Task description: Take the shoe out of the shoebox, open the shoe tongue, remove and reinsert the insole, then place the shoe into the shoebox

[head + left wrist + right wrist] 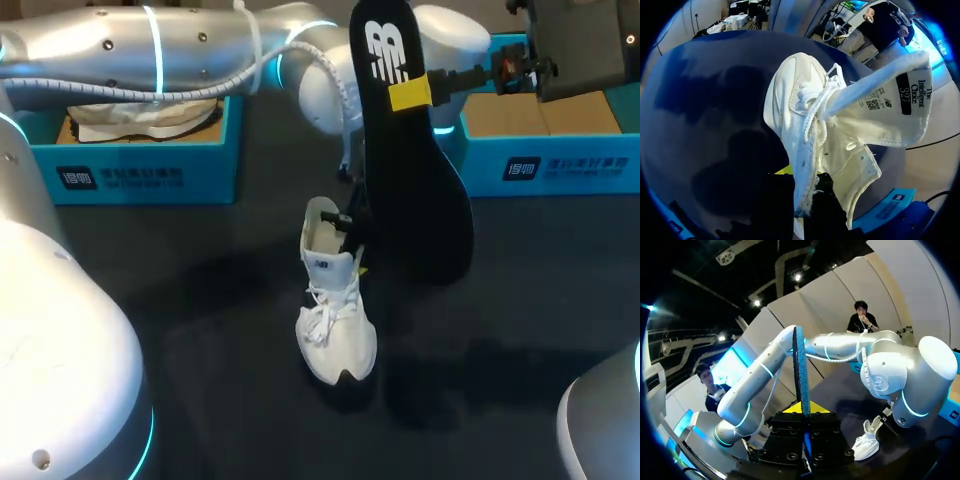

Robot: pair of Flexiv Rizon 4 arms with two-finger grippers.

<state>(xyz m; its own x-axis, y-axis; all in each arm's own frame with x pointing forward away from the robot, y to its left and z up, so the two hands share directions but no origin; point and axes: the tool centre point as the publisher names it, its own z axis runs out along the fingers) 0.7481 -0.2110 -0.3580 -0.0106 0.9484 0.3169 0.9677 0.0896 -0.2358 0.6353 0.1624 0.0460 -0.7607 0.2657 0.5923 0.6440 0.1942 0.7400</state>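
Closest in, my left arm [60, 330] looms pale. Past it the shoe [335, 320] stands on the table [200, 350], toe nearest, with the left gripper [348, 232] at its heel. High beside that heel hangs the insole [405, 160], upright, pinched by the right gripper [412, 92]. Left wrist: jaws clamped on the shoe's collar, tongue [890, 95] flung wide. Right wrist: insole edge-on between the closed tips, shoe below and ahead. I reckon that broad lower end must swing over the shoe's mouth.

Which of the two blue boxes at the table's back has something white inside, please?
The left blue box: something white lies in it, while the right blue box shows only bare brown cardboard.
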